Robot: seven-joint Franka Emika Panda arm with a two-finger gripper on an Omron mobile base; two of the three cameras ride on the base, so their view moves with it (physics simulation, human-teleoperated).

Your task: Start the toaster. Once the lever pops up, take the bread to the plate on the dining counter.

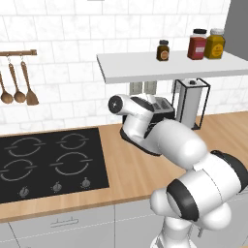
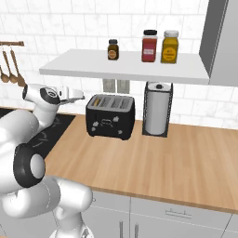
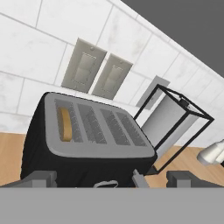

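Wooden counter (image 2: 153, 158) along a white tiled wall, black hob (image 1: 48, 162) inset at its left end, grey drawer fronts below. White shelf (image 2: 125, 67) overhead carries three jars: a small dark one (image 2: 112, 49), a red one (image 2: 149, 46), a yellow one (image 2: 169, 47). Wooden spoons (image 1: 17, 89) hang on a rail above the hob, two wall switch plates (image 3: 94, 72) sit behind the toaster.

Toaster (image 2: 110, 115) stands at the back of the counter, just beside the wire-framed paper towel stand (image 2: 157, 109). Bread (image 3: 65, 124) sits upright in the end slot, top edge down below the slot rim; other three slots look empty.

Gripper (image 3: 111, 178) is fully open, holding nothing. It hovers short of the toaster's front top edge, hand view looks down across the slots. In the right base view the hand (image 2: 69, 95) is just left of the toaster, not touching.

Step in hand, my read: waiting on the toaster, bread side's lever already down. The other lever, on the right and still up, looks like the small pale tab low on the front face, partly hidden at the hand view's bottom edge. Next move is to wait for the bread's lever to pop up, then take the bread. Risk: a fingertip slides off the bread or shoves the toaster back toward the wall. Bread pickup and the trip to the plate are all still ahead
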